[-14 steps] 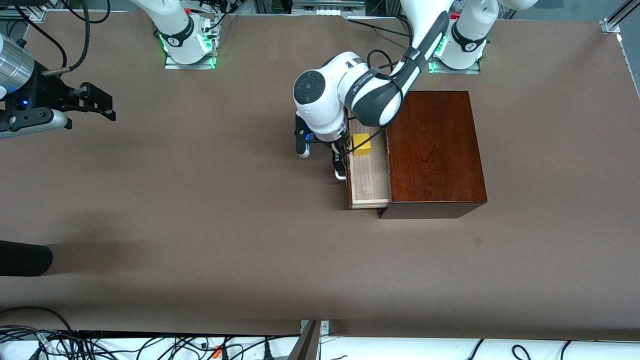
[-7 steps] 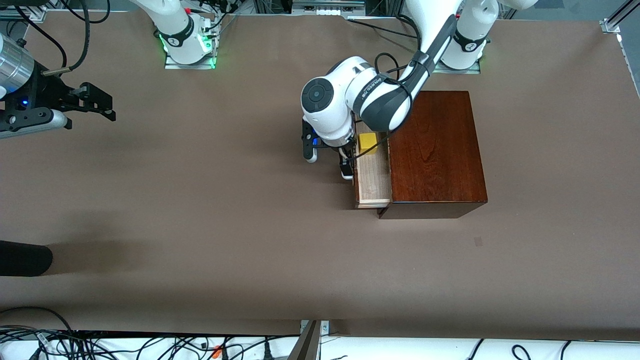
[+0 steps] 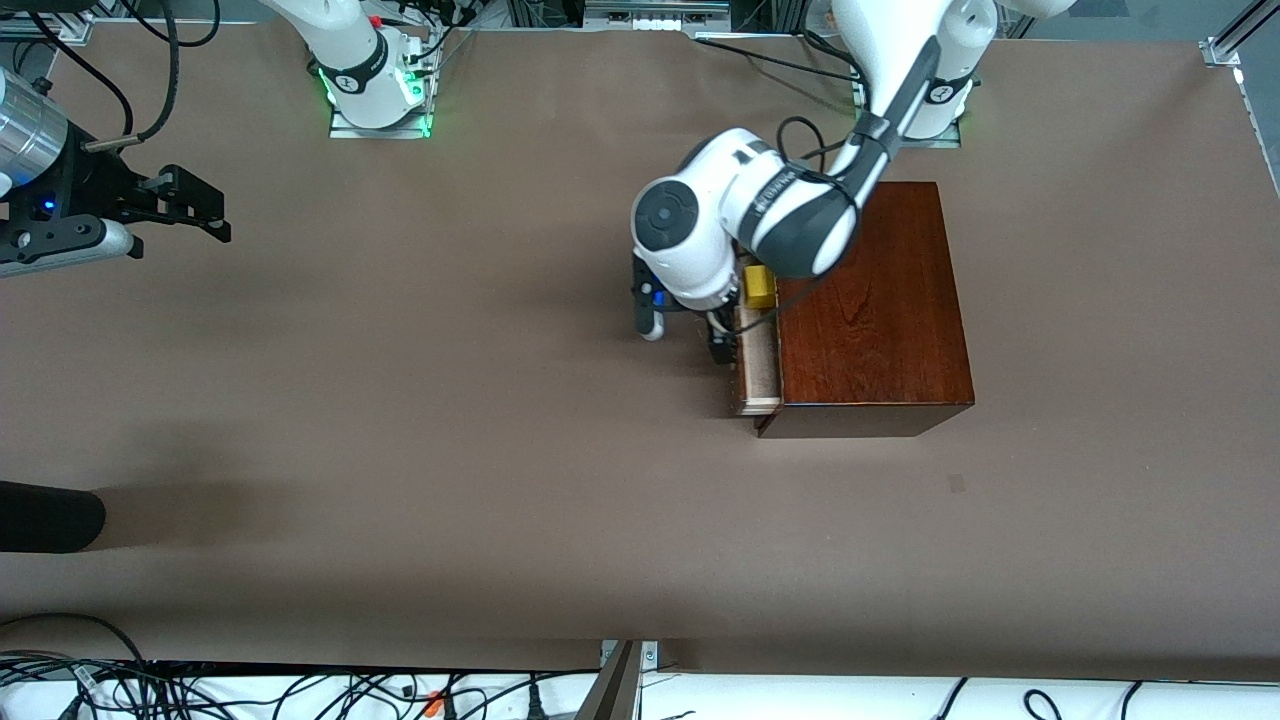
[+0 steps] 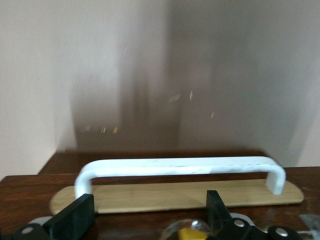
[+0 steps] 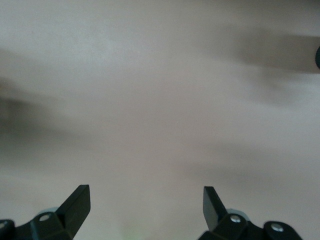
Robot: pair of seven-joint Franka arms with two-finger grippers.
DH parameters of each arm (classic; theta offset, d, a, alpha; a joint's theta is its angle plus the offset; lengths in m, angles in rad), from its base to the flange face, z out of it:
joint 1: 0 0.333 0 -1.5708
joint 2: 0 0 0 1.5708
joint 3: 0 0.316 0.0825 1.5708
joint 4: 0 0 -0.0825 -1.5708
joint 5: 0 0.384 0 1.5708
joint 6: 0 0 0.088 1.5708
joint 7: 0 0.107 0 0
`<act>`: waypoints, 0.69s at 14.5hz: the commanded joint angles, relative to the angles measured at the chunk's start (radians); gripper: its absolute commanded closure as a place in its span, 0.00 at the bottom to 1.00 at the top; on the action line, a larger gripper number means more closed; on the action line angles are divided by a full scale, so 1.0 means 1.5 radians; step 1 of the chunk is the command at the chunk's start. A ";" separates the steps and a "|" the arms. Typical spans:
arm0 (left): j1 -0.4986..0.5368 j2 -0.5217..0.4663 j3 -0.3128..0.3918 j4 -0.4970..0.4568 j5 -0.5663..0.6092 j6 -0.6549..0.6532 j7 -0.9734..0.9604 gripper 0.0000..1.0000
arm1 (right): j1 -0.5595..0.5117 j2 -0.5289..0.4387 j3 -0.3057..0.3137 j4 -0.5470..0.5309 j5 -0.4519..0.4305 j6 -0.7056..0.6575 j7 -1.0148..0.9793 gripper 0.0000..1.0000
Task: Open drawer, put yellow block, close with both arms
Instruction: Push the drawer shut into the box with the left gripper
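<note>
One yellow block (image 3: 760, 287) sits in the one drawer (image 3: 759, 372); left gripper (image 4: 150, 217) at its handle (image 4: 180, 167) and waiting right gripper (image 5: 146, 206) both spread, grasping nothing.

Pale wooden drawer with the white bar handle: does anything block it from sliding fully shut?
Nothing visible does. The pale wooden drawer sticks out only slightly from the mahogany box, the small yellow block sits inside it, and the left gripper is at its handle.

Bench (image 3: 400, 450) — brown matte covering
Cables (image 3: 200, 690) tangled along the near edge; aluminium framing (image 3: 1225, 45) at one corner — green base lights (image 3: 322, 85).
</note>
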 commanded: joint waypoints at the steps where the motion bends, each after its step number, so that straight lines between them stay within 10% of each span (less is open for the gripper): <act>1: 0.014 -0.044 0.011 -0.048 0.041 -0.001 0.030 0.00 | -0.006 0.004 0.003 0.013 -0.002 -0.003 0.005 0.00; 10: 0.022 -0.048 0.019 -0.058 0.055 -0.030 0.033 0.00 | -0.005 0.004 0.003 0.013 -0.002 -0.003 0.004 0.00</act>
